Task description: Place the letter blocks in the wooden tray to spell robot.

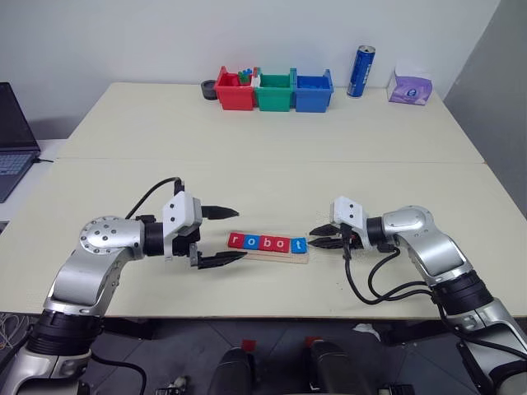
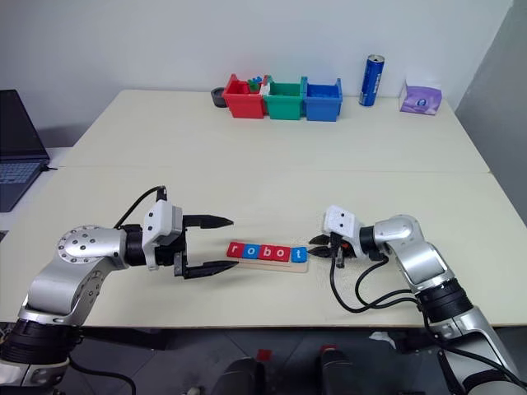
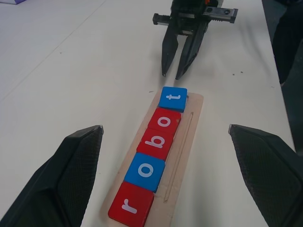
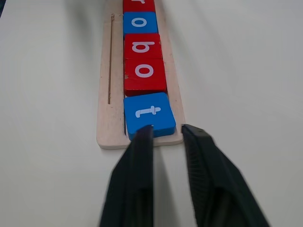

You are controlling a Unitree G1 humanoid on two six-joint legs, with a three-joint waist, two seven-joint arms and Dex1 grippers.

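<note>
The wooden tray (image 1: 278, 257) lies near the table's front edge. In it stand the letter blocks in one row: red r (image 1: 236, 240), blue o (image 1: 251, 242), red b (image 1: 267, 243), red o (image 1: 282, 243) and blue t (image 1: 299, 244). They read robot from my side. My left gripper (image 1: 241, 233) hovers at the r end, open, its fingers (image 3: 71, 165) spread wide to either side of the tray with nothing between them. My right gripper (image 4: 166, 130) is slightly open just off the t end, its tips right by the t block (image 4: 147, 112), holding nothing.
At the table's far edge stand a red bin (image 1: 235, 89), a green bin (image 1: 274, 90) and a blue bin (image 1: 313, 90). Right of them are a blue can (image 1: 361, 72) and a purple tissue pack (image 1: 410, 86). A laptop (image 1: 12, 136) sits at far left.
</note>
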